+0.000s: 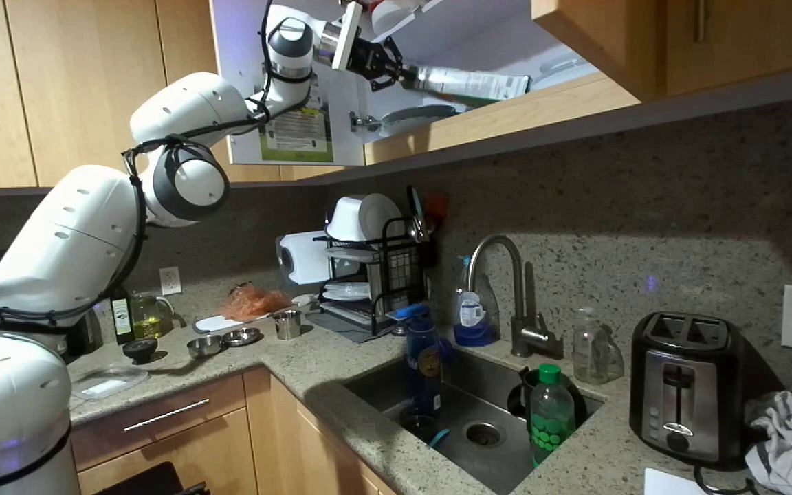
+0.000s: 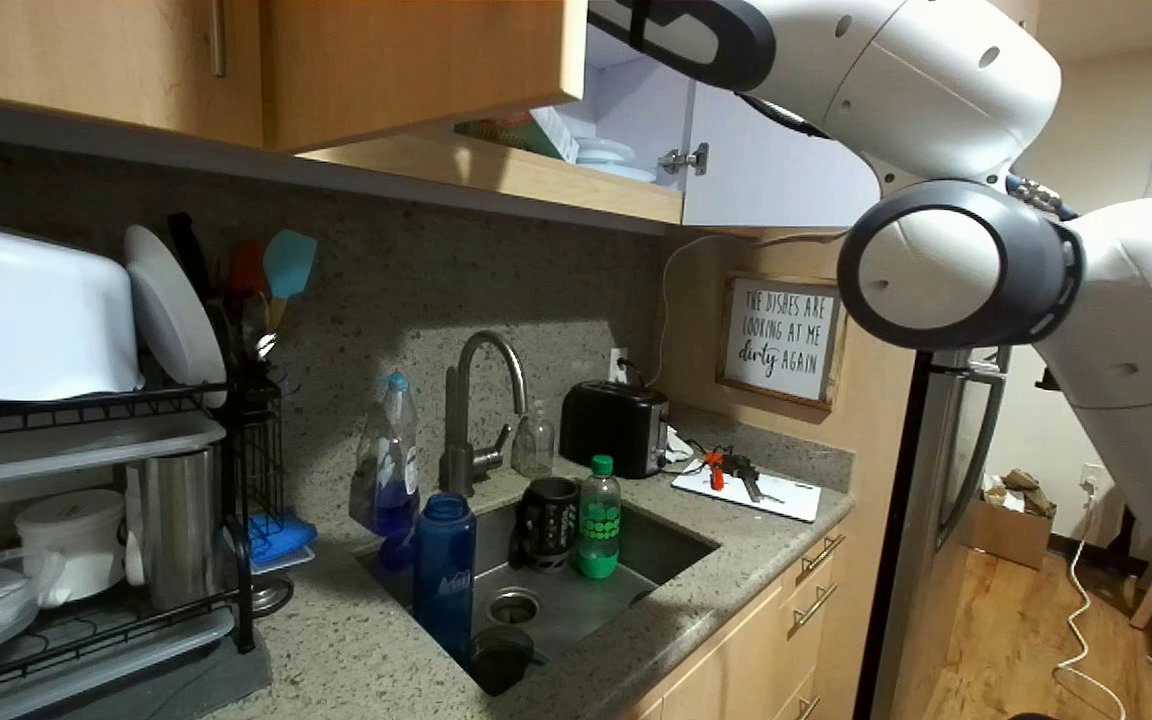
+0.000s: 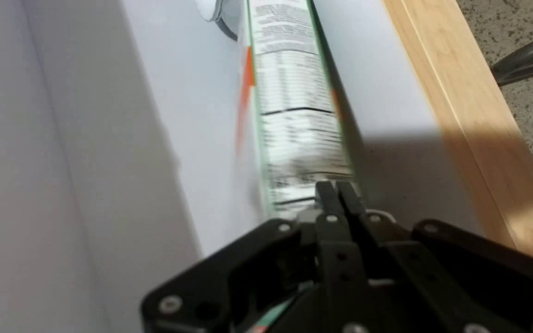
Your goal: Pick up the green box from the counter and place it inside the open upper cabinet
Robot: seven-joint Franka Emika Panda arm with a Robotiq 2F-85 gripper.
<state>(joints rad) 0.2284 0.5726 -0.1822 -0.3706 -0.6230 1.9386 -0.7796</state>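
Note:
The green box (image 1: pixel 468 82) lies lengthwise inside the open upper cabinet (image 1: pixel 540 106), just behind its wooden lip, its near end raised a little. In another exterior view, part of the box (image 2: pixel 521 132) shows above the lip (image 2: pixel 536 180). In the wrist view the box's narrow printed side (image 3: pixel 299 92) points away from my gripper (image 3: pixel 338 185). My gripper (image 1: pixel 401 71) is at the box's near end with jaws almost together. It seems to pinch a thin part there; the exact contact is hidden. The counter (image 1: pixel 313 378) is below.
Plates (image 1: pixel 416 120) lie on the cabinet shelf below the box's near end, and plates (image 2: pixel 606 150) also show beyond its far end. An open white cabinet door (image 1: pixel 344 137) is beside my wrist. Another open door (image 1: pixel 602 41) hangs at the right. The faucet (image 1: pixel 516 275) stands below.

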